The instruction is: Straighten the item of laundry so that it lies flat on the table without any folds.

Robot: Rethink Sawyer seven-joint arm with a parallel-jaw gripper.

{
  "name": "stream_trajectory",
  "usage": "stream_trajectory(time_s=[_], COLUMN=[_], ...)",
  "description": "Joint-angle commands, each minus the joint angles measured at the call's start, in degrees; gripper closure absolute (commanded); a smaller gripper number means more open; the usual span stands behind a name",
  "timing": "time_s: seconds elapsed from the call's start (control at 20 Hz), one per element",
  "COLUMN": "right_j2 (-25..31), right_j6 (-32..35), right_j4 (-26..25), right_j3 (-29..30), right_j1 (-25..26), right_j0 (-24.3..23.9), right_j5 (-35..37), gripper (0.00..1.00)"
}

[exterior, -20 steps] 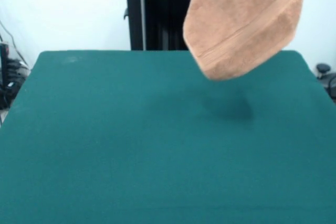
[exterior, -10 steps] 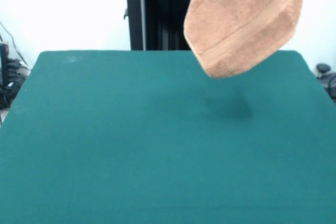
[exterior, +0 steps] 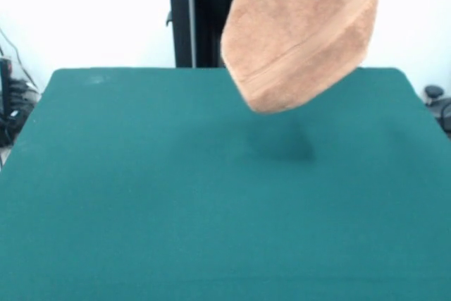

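gripper sits out of frame above, so its grip can't be judged. the tan towel (exterior: 299, 33) hangs clear above the green table (exterior: 141, 195), its striped hem lowest, a shadow beneath it.

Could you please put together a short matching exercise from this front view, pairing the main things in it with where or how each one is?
Things:
1. towel
2. table
3. shadow
4. pedestal

States:
A. black, upright behind the table's far edge
B. dark patch on the green top, under the hanging cloth
C. tan, hanging in the air, clear of the table
D. green, with nothing lying on it

Pairs: 1-C, 2-D, 3-B, 4-A
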Motion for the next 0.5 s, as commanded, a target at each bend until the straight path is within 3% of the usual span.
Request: stream_trajectory(time_s=[0.05,0.25,0.35,0.5], right_j2=[7.2,8.6,8.6,9.9], right_j6=[-20.3,-19.3,-16.8,-15.5], right_j4=[-2.7,-5.7,-11.3,-14.9], right_j3=[5.9,4.8,2.6,1.1], right_j1=[8.8,11.3,12.8,15.1], right_j0=[-2.7,-4.7,-5.5,-7.3], right_j5=[-8.7,-11.6,-15.4,-18.1], gripper=[1.00,1.00,1.00,1.00])
